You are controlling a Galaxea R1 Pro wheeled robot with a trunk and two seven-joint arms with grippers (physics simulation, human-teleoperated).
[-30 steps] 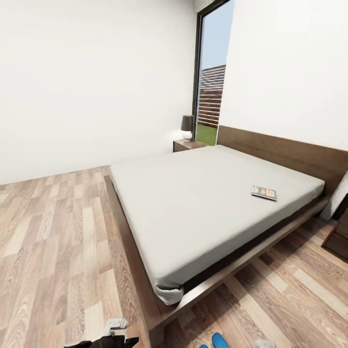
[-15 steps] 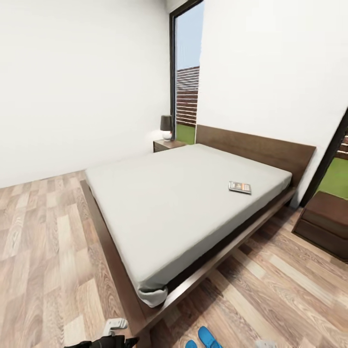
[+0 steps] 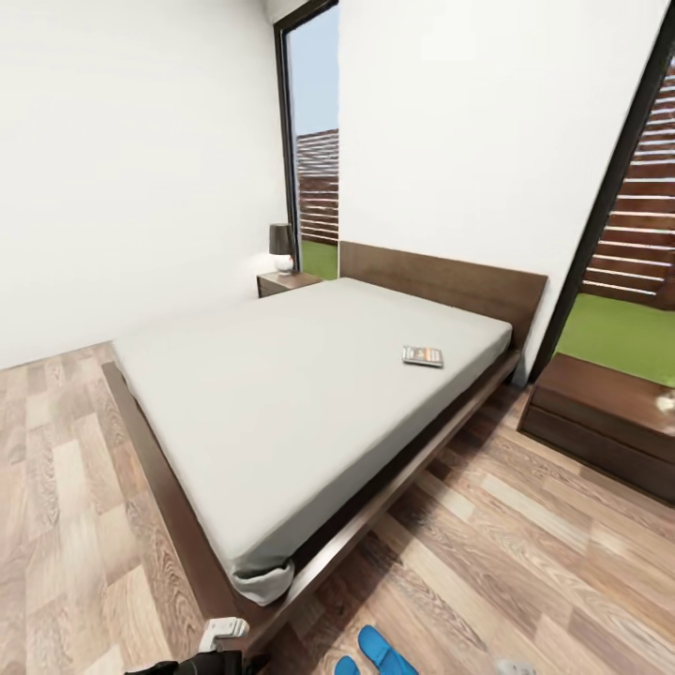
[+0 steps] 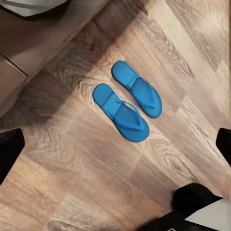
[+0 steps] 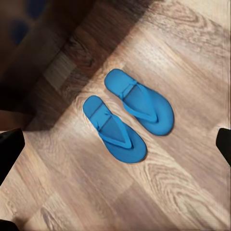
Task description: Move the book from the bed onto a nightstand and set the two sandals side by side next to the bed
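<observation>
I see the two bright blue flat sandals point(image 4: 127, 99) side by side on the wood-plank floor point(image 4: 86, 183) by the dark bed frame point(image 3: 375, 511), well below my left gripper point(image 4: 115, 144) and right gripper point(image 5: 115, 144), both spread wide. The thin dark paperback point(image 3: 423, 356) lies on the grey mattress point(image 3: 281, 394).

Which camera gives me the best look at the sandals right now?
The right wrist view: both sandals lie whole, side by side on the wood floor. The left wrist view shows the pair whole but smaller. The head view catches them cut off at its bottom edge.
</observation>
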